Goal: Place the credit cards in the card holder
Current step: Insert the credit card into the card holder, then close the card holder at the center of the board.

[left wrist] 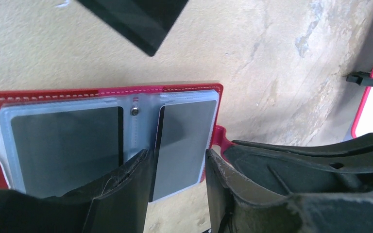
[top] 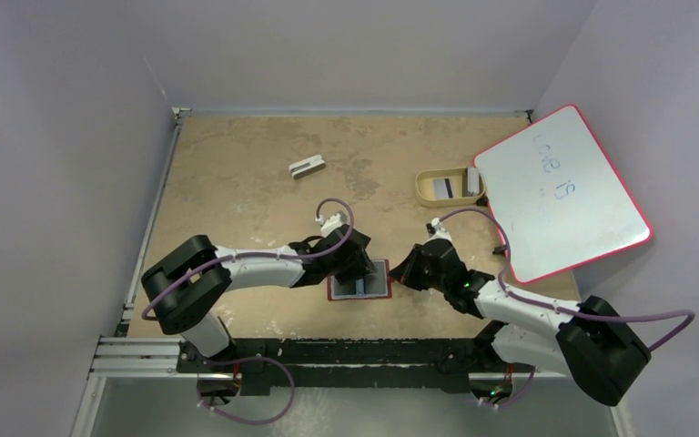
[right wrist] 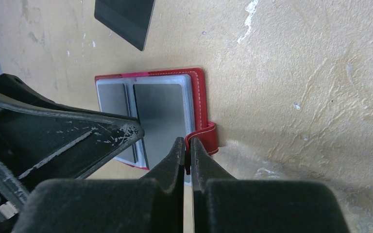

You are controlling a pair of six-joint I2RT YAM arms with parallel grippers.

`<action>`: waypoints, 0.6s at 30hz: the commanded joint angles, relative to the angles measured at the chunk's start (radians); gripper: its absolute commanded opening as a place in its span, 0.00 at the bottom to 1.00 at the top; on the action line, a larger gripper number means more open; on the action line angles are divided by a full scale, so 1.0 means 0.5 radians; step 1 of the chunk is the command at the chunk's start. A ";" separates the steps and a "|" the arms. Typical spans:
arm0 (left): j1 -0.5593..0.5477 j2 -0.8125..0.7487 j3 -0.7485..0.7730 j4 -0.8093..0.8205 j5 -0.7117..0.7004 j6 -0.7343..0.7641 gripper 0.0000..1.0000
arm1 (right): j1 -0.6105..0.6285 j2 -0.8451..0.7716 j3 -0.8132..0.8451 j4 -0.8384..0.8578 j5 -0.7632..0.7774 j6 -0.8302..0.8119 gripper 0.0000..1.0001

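- the red card holder lies open and flat on the table, just in front of the two arm bases and between the two grippers.
- a grey card sits in its left clear sleeve and a second grey card lies in or over the right sleeve, so i judge the task to be partly done.
- a black card lies loose on the table just beyond the holder. more cards rest in the tan tray, well apart at the far right. all of these are left to put away.
- the left arm bends at the elbow and reaches right, with its wrist low over the holder. the left gripper has its fingers part open on either side of the second grey card, close against its long edges. i cannot tell whether they pinch it.
- the right arm stretches low to the left from its base. the right gripper has its fingers pressed together on the holder's red strap, apparently to steady it.
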 commanded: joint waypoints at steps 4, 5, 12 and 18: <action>0.008 -0.138 0.135 -0.259 0.028 0.174 0.46 | 0.008 -0.006 0.027 -0.026 0.021 0.062 0.00; 0.008 -0.176 0.105 -0.286 0.030 0.162 0.49 | 0.009 -0.006 0.027 -0.022 0.016 0.062 0.00; 0.046 -0.392 -0.034 -0.540 -0.094 0.146 0.51 | 0.008 0.055 0.046 0.021 0.002 0.037 0.00; 0.239 -0.564 -0.178 -0.595 -0.107 0.231 0.54 | 0.008 0.066 0.057 0.067 0.018 -0.030 0.00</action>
